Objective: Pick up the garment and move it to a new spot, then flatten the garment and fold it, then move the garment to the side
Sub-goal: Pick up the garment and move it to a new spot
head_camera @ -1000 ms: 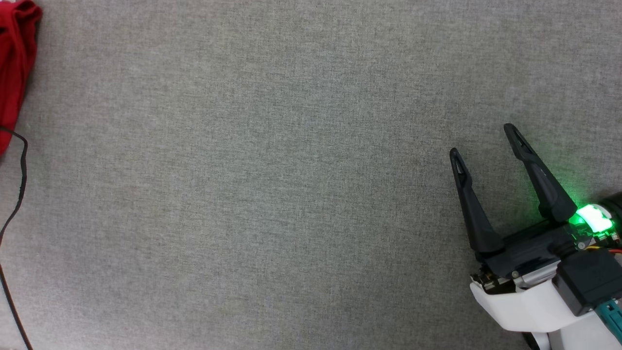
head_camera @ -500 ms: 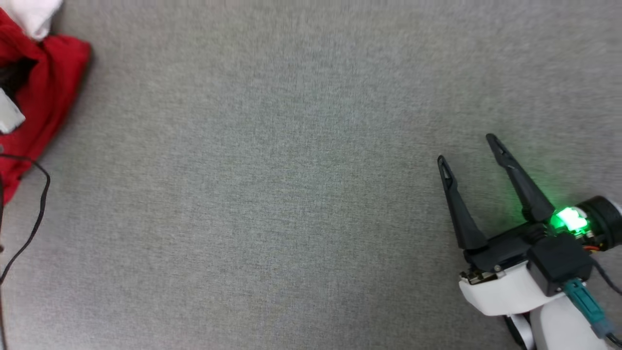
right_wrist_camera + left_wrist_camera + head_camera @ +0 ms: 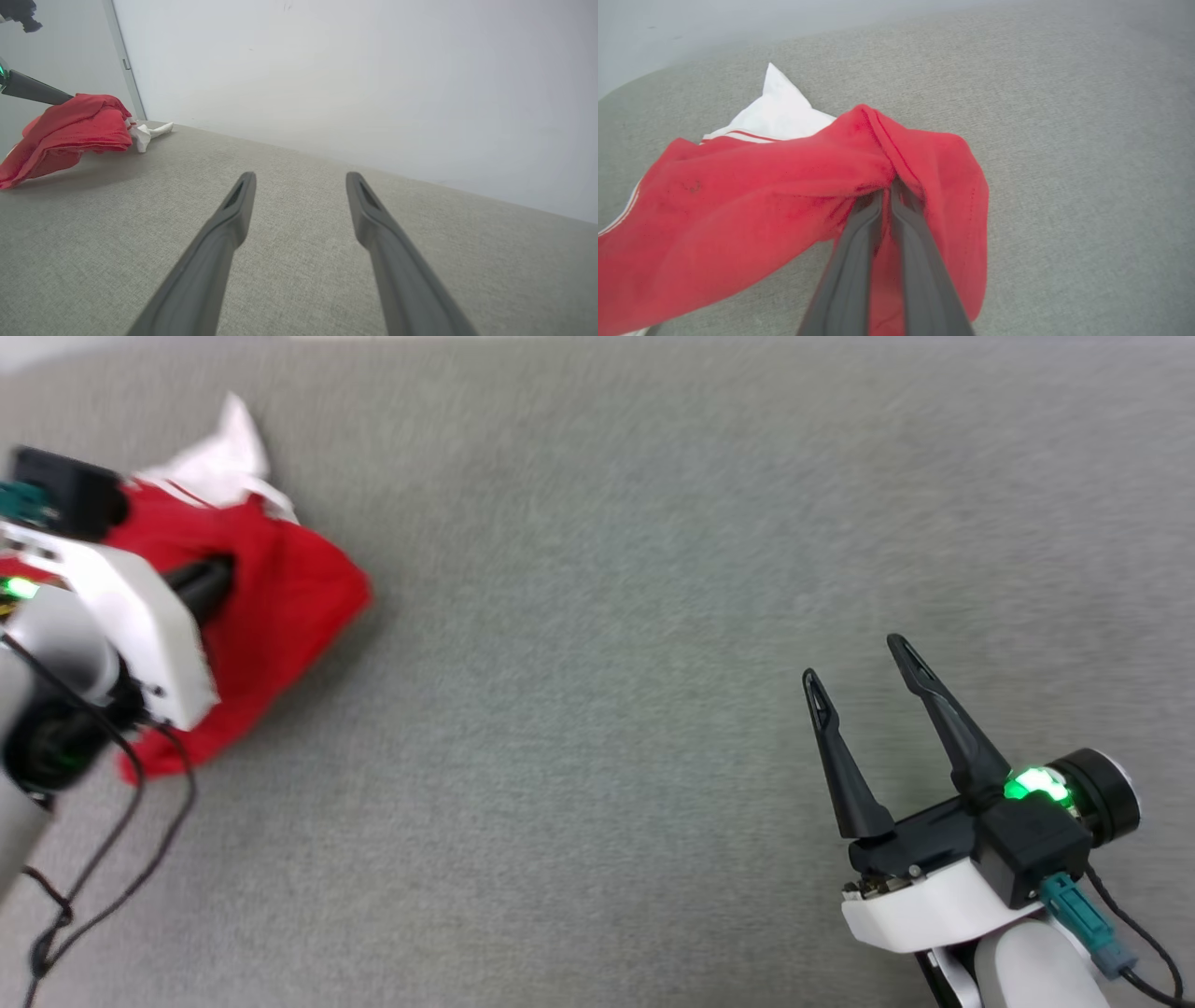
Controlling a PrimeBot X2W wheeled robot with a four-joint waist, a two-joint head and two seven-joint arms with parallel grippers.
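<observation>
Left gripper [image 3: 888,186] is clamping shut on a fold of the garment [image 3: 280,607] — red cloth is bunching around both fingers and peaking at the tips. The garment is sitting crumpled at the far left of the bench [image 3: 597,728]. The pinched part is looking raised, the rest is trailing on the surface, and the white sleeve [image 3: 224,457] is poking out on the far side. Right gripper [image 3: 853,658] is hovering at the near right with its jaws spread wide, holding nothing, well apart from the garment.

Risks, as I'm judging it:
- The pinch seems to be on a narrow ridge of fabric, so the cloth could be slipping free once its weight is hanging.
- Several layers may be caught together, so it could be coming up as a wad and getting harder to flatten.
- The trailing hem dragging on the bench could be twisting the shirt.
- The black cable [image 3: 140,821] is looping just beside the garment's near edge — a possible snag.

Versus a second ago, the head view is swinging left, so most of the shift is the camera. A thin red strip at the left edge is now showing as a full bunched mound with the sleeve, and the left arm is coming into frame on it. The right gripper is staying wide open as before.
</observation>
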